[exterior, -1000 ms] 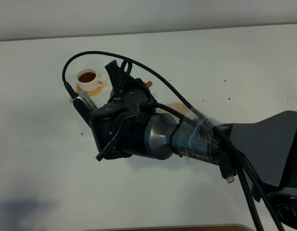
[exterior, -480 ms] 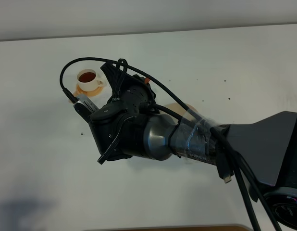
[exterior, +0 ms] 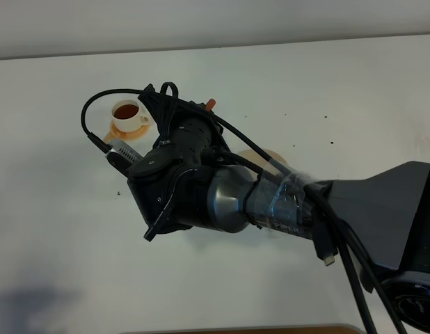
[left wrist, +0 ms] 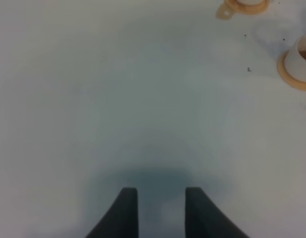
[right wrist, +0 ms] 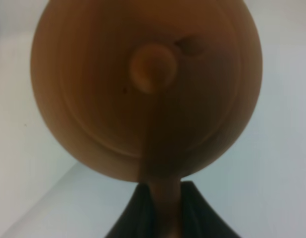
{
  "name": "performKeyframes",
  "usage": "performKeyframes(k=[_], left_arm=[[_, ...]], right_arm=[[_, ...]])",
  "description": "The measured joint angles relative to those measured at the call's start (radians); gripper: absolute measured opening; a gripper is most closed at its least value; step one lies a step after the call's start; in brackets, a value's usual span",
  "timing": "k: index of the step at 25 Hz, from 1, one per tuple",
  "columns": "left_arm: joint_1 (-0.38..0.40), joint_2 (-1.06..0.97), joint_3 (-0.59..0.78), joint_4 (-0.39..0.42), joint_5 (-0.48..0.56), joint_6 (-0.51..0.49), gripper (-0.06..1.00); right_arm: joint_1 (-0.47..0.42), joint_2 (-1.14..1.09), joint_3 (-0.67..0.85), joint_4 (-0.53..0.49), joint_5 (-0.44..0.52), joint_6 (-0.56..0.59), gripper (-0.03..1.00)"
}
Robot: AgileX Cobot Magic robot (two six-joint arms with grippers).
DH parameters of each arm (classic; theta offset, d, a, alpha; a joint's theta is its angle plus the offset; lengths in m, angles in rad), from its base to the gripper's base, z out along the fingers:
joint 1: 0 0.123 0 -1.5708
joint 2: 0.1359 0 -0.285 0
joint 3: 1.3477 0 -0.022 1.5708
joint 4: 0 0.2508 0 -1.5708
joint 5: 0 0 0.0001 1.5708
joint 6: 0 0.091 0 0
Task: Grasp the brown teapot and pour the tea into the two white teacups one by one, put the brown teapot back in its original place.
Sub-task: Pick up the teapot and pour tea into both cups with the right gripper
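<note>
The brown teapot [right wrist: 143, 89] fills the right wrist view, seen from above with its lid knob in the middle. My right gripper [right wrist: 163, 187] is shut on its loop handle. In the high view my right arm [exterior: 201, 188] hides the teapot except perhaps a small reddish tip [exterior: 210, 104]. One white teacup [exterior: 126, 113] holds dark tea on its orange saucer [exterior: 124, 132]. The left wrist view shows both cups: one with tea [left wrist: 297, 62] and one cut off by the frame edge [left wrist: 247, 4]. The beige coaster [exterior: 271, 157] peeks out behind the arm. My left gripper [left wrist: 157, 191] is open and empty above bare table.
The white table [exterior: 354, 104] has a few dark specks. My right arm's black cables [exterior: 97, 104] loop close over the cup with tea. My left arm is out of the high view.
My right gripper has swung a little left with the teapot. The cable loop moved left toward the cup, and more of the beige coaster shows behind the arm.
</note>
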Motion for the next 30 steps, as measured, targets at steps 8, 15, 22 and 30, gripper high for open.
performKeyframes(k=[8,15,22,30], left_arm=[[0.0,0.0,0.0,0.0,0.0,0.0,0.28],[0.0,0.0,0.0,0.0,0.0,0.0,0.28],[0.0,0.0,0.0,0.0,0.0,0.0,0.28],[0.0,0.0,0.0,0.0,0.0,0.0,0.28]], right_arm=[[0.009,0.0,0.0,-0.022,-0.004,-0.017,0.13],[0.01,0.0,0.0,-0.056,-0.011,-0.024,0.13],[0.016,0.0,0.0,-0.073,-0.016,-0.063,0.13],[0.016,0.0,0.0,-0.082,-0.016,-0.101,0.13]])
